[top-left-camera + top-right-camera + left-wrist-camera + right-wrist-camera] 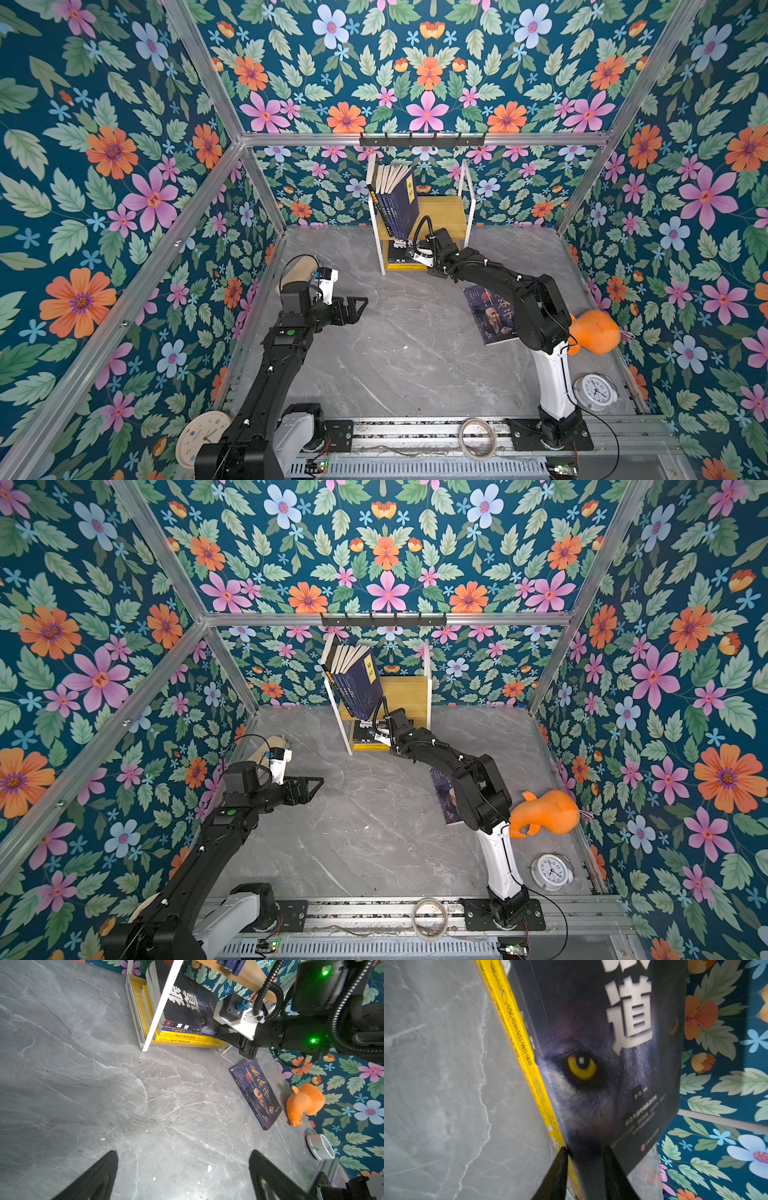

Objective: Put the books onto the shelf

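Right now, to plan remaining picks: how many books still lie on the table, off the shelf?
1. A dark-covered book lies flat on the table, partly under the right arm, near the orange toy. The arm could hide another.

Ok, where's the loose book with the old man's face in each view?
In a top view: the old-man book lies right of centre, partly under the right arm.
In a top view: mostly hidden by that arm.
Left wrist: whole cover visible.
Right wrist: not in it.
Landmark: the orange toy animal beside it.
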Tool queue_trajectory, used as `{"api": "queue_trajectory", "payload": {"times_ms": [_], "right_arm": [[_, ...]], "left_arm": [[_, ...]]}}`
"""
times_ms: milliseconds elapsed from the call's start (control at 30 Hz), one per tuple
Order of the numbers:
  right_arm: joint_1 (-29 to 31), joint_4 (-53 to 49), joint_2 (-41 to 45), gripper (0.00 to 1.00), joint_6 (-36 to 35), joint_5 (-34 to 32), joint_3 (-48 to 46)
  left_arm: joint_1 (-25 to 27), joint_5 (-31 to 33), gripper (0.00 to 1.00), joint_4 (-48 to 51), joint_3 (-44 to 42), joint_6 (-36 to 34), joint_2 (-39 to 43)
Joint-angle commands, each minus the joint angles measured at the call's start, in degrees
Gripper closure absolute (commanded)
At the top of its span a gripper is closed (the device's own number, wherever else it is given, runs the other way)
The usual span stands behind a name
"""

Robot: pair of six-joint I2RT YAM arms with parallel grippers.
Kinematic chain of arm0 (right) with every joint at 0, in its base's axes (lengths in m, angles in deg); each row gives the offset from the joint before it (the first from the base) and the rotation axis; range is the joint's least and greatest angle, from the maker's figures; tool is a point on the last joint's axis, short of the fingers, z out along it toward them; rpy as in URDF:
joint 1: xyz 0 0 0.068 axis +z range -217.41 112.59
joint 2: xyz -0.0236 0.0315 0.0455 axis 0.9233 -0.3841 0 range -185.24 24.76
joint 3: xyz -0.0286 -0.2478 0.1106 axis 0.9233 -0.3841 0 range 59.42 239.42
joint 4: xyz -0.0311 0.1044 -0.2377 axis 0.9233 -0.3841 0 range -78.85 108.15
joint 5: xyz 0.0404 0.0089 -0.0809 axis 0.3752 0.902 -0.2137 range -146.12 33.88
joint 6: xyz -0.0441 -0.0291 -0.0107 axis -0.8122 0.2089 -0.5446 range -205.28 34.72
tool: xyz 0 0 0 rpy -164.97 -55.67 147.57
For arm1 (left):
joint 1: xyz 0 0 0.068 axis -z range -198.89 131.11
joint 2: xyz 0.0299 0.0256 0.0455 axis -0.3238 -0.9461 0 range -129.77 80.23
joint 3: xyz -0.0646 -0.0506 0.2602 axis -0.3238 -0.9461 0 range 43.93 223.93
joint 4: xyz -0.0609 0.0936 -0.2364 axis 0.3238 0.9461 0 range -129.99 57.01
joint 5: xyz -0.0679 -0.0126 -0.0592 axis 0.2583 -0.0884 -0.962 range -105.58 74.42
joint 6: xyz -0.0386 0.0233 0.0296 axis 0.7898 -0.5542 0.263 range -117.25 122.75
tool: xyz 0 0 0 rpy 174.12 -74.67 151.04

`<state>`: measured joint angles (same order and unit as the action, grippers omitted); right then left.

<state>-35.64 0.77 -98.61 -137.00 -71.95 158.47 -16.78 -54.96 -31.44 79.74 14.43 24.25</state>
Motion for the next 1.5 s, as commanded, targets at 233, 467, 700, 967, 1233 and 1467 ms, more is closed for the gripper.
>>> {"api": "queue_trajectory", "payload": {"times_ms": [233, 467, 700, 967, 1233, 1467], "right_arm": [[-0.6, 1.3, -0.3, 0.74, -1.1, -0.3, 0.1], [-0.6, 1.4, -0.1, 0.75, -0.8, 0.2, 0.2], [0.3, -0.4, 1.4, 0.72, 0.9, 0.8, 0.6], [2.2, -6.6, 13.8, 0.59, 16.4, 6.2, -5.8], [2.1, -3.0, 31.1, 0.43, 35.5, 8.0, -24.7], [-0.8, -3.6, 43.0, 0.15, 48.6, 7.3, -38.5]], "left_arm": [[-0.3, -0.5, 0.0, -1.3, 0.1, -0.2, 0.0], [-0.4, -0.6, 0.0, -1.4, 0.0, -0.3, 0.0], [-0.5, -0.5, 0.0, -1.4, 0.0, -0.3, 0.0], [-0.5, -0.8, 0.0, -1.6, 0.1, -0.2, 0.0], [-0.5, -0.2, 0.0, -1.3, 0.3, -0.3, -1.1], [-1.6, 0.4, 0.0, -1.1, 0.8, -0.5, -2.9]]}}
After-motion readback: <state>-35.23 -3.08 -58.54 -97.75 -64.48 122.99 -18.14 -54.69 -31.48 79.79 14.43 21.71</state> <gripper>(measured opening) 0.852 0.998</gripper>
